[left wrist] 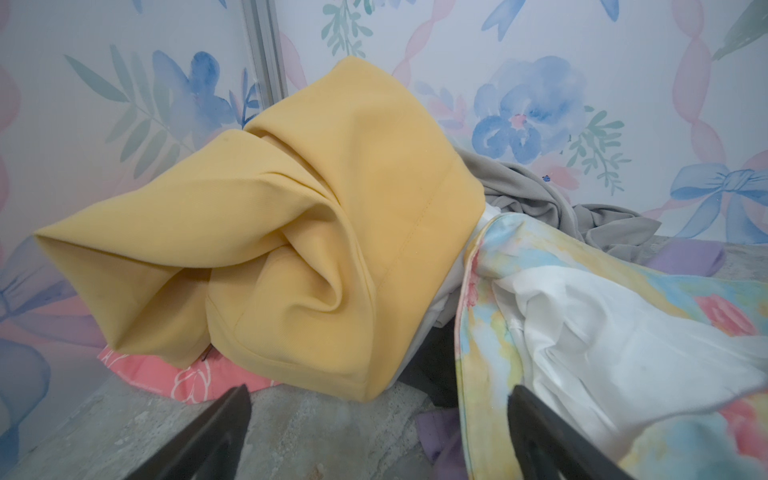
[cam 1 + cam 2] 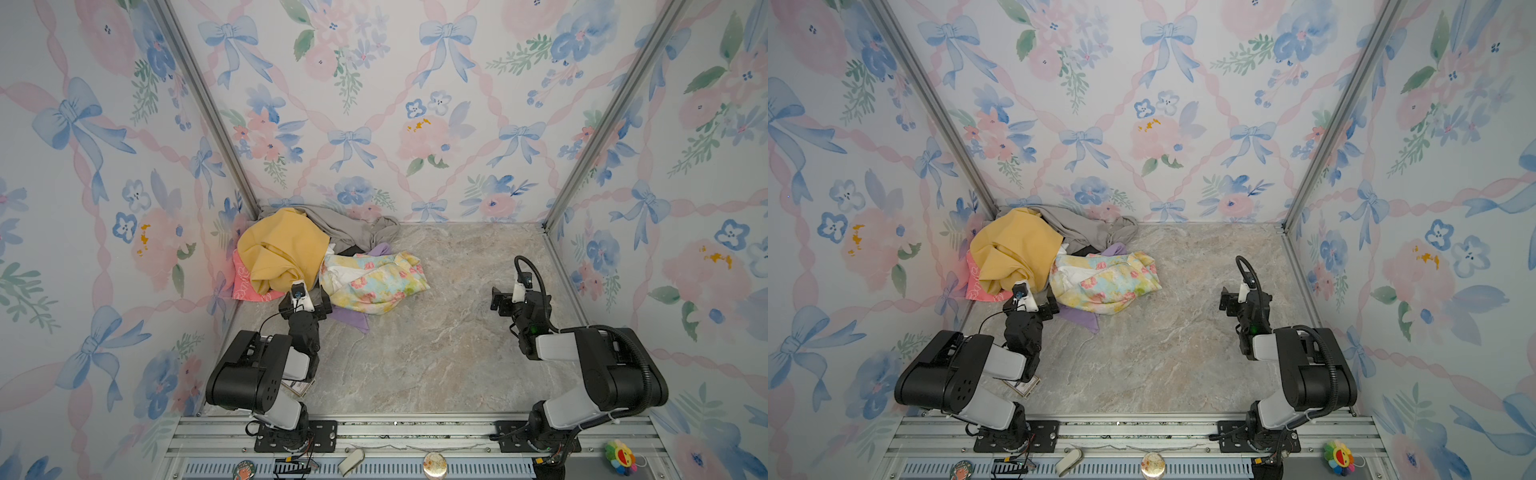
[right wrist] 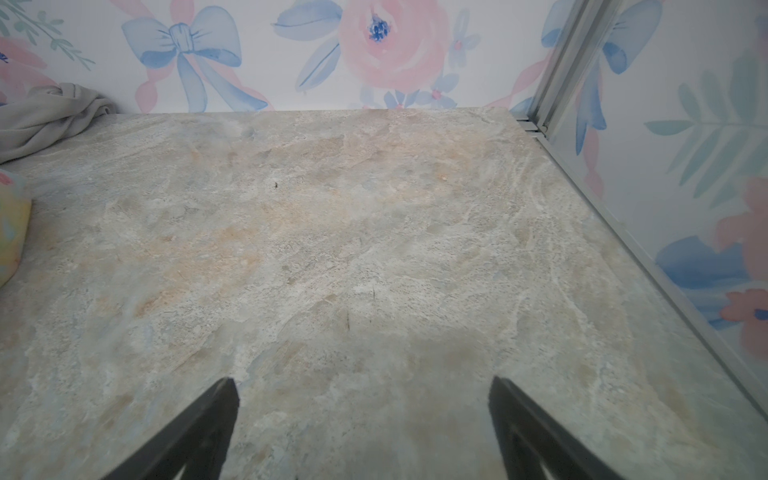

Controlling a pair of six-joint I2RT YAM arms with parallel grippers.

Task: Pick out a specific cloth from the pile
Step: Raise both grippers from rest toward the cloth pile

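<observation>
The left gripper (image 2: 306,296) sits low at the 6 o'clock edge of the pile of mixed cloths (image 2: 286,249). Its two black fingers (image 1: 224,419) stand wide apart and hold nothing. It points at 12 o'clock, straight at the big mustard-yellow cloth (image 1: 316,232).

The small plain lilac-purple cloth (image 2: 352,319) of thin soft fabric is just beside this gripper, at about 4 o'clock in both top views. Most of it is hidden under the pastel floral-print cloth (image 2: 374,282), which lies on top of it. One corner pokes out onto the grey stone-look table (image 2: 415,353). Another lilac bit pokes out on the far side, near the crumpled grey cloth (image 2: 353,228). I think both bits are one cloth, so its long way runs from about 6 o'clock to 12 o'clock, tipped a little toward 1. The middle is covered, so I cannot be sure.

In the left wrist view the near corner shows on the table between the fingers, close to the finger beside the floral-print cloth. So I think the gripper only needs a small turn toward 4 o'clock and a short reach.

The right gripper (image 2: 498,300) is wide open too and holds nothing. From it the lilac-purple cloth lies at 9 o'clock, well apart. The left gripper is much nearer, so this looks like its job.
</observation>
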